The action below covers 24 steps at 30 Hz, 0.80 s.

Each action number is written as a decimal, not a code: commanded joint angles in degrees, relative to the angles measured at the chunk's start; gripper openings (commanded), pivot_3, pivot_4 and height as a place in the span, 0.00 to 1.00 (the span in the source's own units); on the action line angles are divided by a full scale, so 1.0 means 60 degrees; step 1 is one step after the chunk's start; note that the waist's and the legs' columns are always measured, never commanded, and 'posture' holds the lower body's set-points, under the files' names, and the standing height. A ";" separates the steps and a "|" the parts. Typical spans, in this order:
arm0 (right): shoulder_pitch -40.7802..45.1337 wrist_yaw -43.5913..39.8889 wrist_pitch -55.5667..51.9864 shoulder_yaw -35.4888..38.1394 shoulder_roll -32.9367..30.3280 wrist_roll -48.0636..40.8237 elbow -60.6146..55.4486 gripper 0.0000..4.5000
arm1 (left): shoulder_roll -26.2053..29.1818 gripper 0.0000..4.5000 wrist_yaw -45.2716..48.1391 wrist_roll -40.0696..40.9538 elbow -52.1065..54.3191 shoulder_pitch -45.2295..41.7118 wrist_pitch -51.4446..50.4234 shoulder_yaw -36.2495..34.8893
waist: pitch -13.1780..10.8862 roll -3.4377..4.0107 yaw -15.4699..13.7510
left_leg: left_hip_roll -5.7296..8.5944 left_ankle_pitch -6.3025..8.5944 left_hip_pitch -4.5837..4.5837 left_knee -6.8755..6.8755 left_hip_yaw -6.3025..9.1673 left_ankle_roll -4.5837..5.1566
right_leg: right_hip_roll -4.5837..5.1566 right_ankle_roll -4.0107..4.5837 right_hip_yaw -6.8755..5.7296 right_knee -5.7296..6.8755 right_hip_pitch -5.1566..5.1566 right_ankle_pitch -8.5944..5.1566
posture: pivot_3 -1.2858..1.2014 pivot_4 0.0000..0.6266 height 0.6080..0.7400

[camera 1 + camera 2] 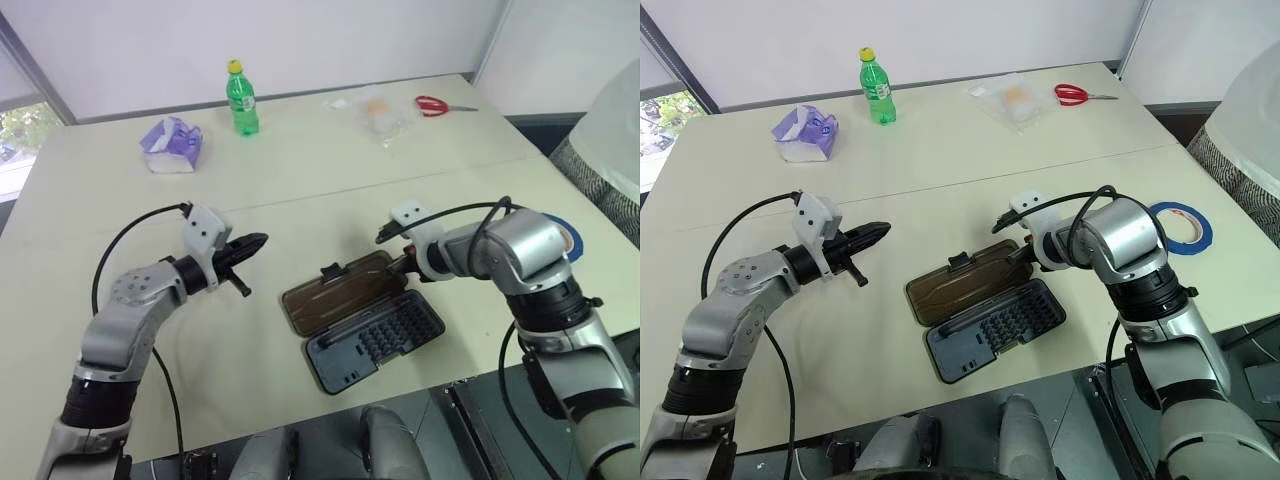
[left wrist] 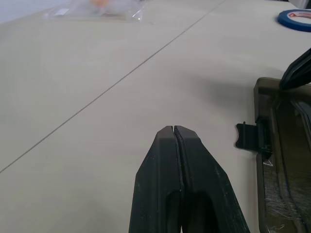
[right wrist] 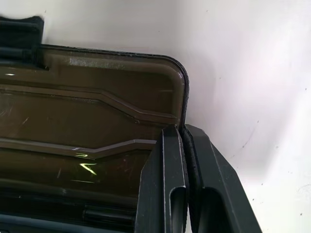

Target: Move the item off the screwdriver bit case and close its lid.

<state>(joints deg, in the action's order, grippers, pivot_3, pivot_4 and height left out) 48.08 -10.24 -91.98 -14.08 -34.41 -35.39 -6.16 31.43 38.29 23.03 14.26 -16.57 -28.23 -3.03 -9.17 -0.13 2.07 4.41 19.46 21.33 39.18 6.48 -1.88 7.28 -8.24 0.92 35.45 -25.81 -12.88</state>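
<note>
Right gripper point(image 3: 183, 130) pinches the lid point(image 3: 92, 121) edge (the right eye view adds the tape point(image 1: 1181, 226) lying well apart).

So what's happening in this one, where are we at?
The blue tape is already off the case and lies on the table to the robot's right. The case is still open, its lid lying flat beside the bit tray. The right hand, shut, is at the lid's right edge, apparently pinching the rim or about to lift it. The left hand, shut and holding nothing, hovers to the left of the case.
</note>
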 commanded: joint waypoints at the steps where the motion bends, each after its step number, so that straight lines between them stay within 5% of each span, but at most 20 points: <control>1: -0.0057 0.1463 -0.0087 0.0317 0.0163 -0.1284 0.0388 0.01 | 0.0043 0.00 -0.0041 -0.0017 0.0252 -0.0054 0.0068 -0.0113 | 0.0004 -0.0006 0.0002 | -0.0001 0.0000 -0.0001 0.0000 0.0000 0.0000 | 0.0000 0.0000 0.0000 0.0000 0.0002 0.0000 | 0.52 0.24 1.00; 24: -0.0918 1.0678 -0.0086 0.2938 0.1122 -0.6746 0.1912 0.01 | 0.0147 0.00 0.0101 -0.0031 0.0283 -0.0098 0.0021 -0.0016 | 0.0035 -0.0046 -0.0269 | -0.0004 0.0001 -0.0075 0.0009 0.0004 0.0010 | -0.0003 -0.0002 -0.0004 -0.0029 0.0108 0.0003 | 0.52 0.24 1.00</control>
<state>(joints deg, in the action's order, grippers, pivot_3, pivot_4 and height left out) 44.02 48.94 -92.10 1.84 -26.89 -76.37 3.08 31.80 38.69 23.02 14.29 -16.47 -28.37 -2.98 -8.96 -0.40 0.46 4.39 19.47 20.88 39.23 6.51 -1.82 7.26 -8.26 0.89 35.27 -25.15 -12.86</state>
